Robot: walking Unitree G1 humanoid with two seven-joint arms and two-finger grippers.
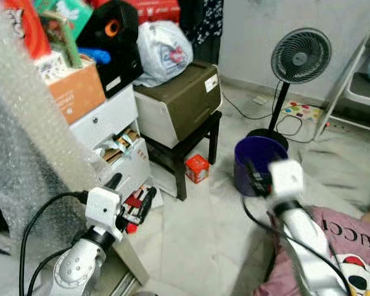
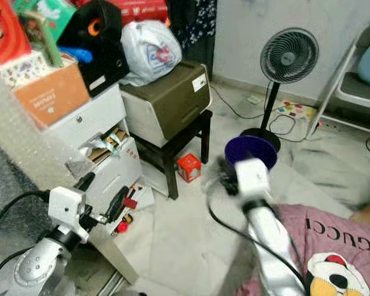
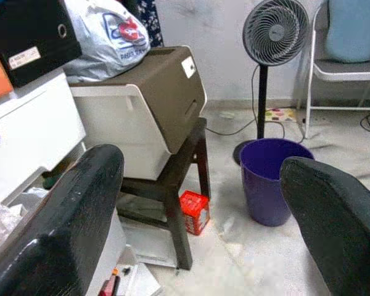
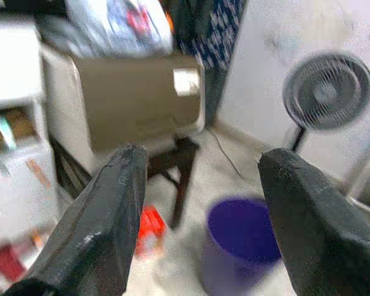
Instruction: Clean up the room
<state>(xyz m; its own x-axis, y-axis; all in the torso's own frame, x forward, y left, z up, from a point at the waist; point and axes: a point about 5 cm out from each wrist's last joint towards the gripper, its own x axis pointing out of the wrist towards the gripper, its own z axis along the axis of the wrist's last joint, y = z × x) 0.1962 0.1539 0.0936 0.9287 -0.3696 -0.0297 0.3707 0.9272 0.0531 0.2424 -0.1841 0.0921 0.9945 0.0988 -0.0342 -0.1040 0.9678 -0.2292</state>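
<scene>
Small red carton (image 1: 197, 168) upright on pale floor, between dark stool leg and purple bin (image 1: 256, 164).

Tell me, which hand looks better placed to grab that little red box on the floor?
Probably the right hand: open, raised near the purple bin, the red box just beyond. The left hand, also open, sits by the white drawers.

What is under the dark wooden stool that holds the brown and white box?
Beside a leg of the stool, a small red box sits on the floor. Papers lie under it nearer the drawers. Farther back is shadowed, so nothing else can be made out.
</scene>
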